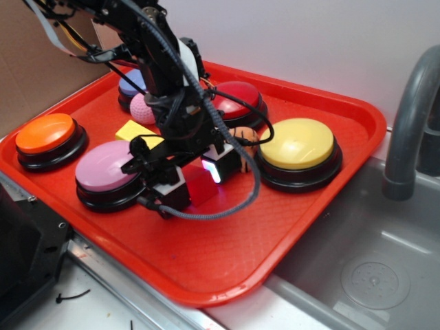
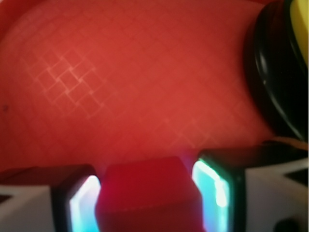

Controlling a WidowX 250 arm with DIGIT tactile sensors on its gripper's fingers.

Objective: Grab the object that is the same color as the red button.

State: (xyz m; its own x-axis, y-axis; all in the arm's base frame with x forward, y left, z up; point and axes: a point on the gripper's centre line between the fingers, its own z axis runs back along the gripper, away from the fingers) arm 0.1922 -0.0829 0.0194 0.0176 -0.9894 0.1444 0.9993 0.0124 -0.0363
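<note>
Tool (image 1: 194, 180) straddling the red wedge block (image 1: 200, 184) in the middle of the red tray (image 1: 206, 268).

In the wrist view the red wedge block (image 2: 147, 193) sits between the two lit pads (image 2: 212, 188), which stand just beside its sides; whether they press it cannot be told. The block lies on the tray floor between the pink button (image 1: 106, 172) toward the tray's left edge and the yellow button (image 1: 299, 148) toward the right edge. The red button (image 1: 237, 98) stands near the far edge, partly behind the arm, with the plush tiger (image 1: 245, 137) just in front of it. The yellow flat block (image 1: 133, 130) lies beside the arm. From the block to the near rim the tray floor lies bare; the orange button (image 1: 47, 135) fills the left corner.
</note>
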